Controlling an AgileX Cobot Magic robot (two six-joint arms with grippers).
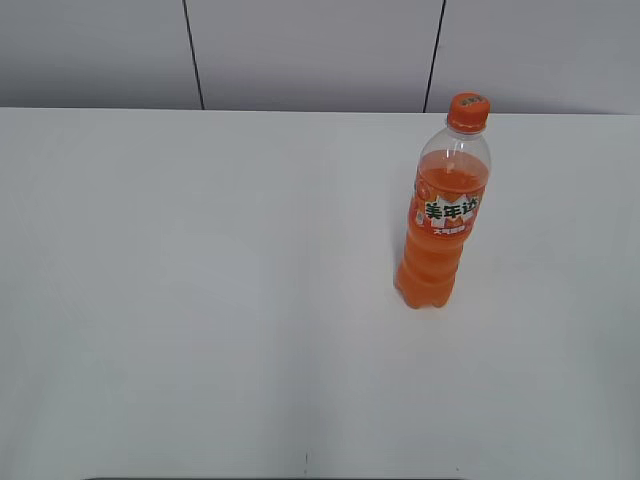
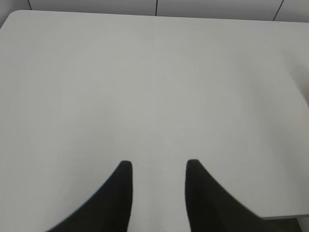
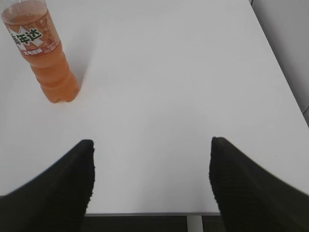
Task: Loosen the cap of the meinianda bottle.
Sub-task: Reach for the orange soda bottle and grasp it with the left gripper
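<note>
table (image 1: 200,300): big plain white top, fills pretty much every view, grey panelled wall behind it

meinianda bottle (image 1: 441,215): standing upright on the right side of the table toward the back, orange soda inside, label facing the camera; in the right wrist view it sits off at the upper left (image 3: 42,53), well clear of the fingers

right gripper (image 3: 150,169): fingers spread wide, nothing between them, hanging over the near table edge

left gripper (image 2: 155,181): fingers partly apart with bare table in the gap, holding nothing

cap (image 1: 468,111): little orange one, sitting on the bottle's neck, nothing touching it
</note>
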